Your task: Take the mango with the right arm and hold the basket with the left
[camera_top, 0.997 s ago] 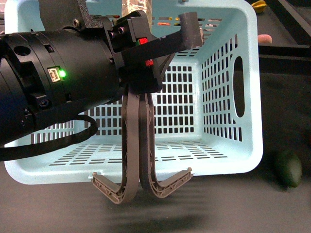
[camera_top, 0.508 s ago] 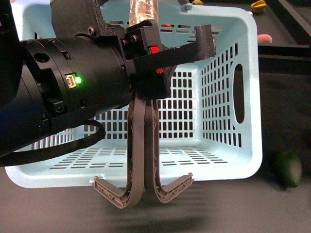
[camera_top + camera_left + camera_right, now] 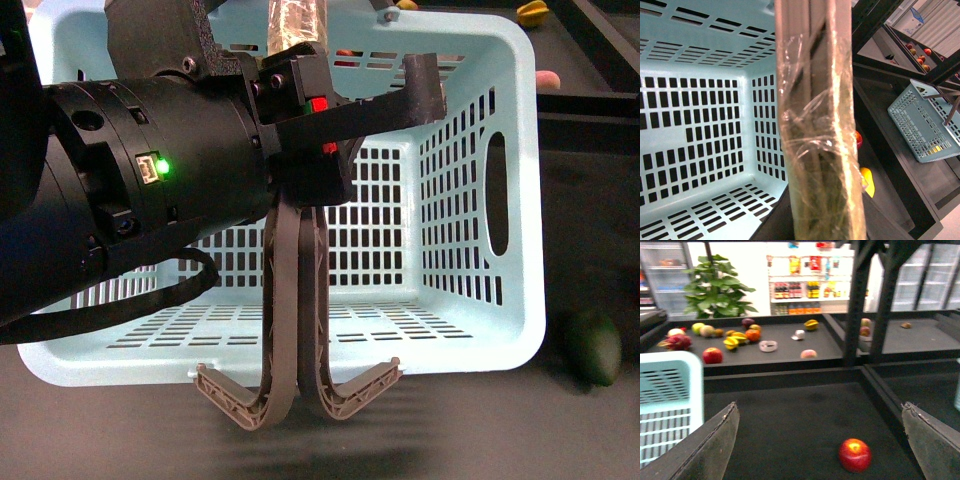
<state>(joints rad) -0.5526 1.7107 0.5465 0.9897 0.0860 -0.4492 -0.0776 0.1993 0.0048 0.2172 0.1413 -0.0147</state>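
Basket [image 3: 500, 330] fills desk centre, its slotted floor bare of fruit. Its two handles [image 3: 290, 300] stand upright, pressed together, and run up under left gripper [image 3: 415, 90]; grip on them is hidden, cannot tell. Right gripper [image 3: 820, 410] is spread wide, nothing between its fingers, facing a red apple [image 3: 855, 455]. Mango [image 3: 532, 12] lies just right of basket's near right corner, on right arm's side. Long axis too small to read.

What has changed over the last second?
The left arm slid rightward and slightly down in the front view, mostly early on. The basket only nudged lower. Its handles still hang together, and the green fruit stayed put. No visible grab or release.
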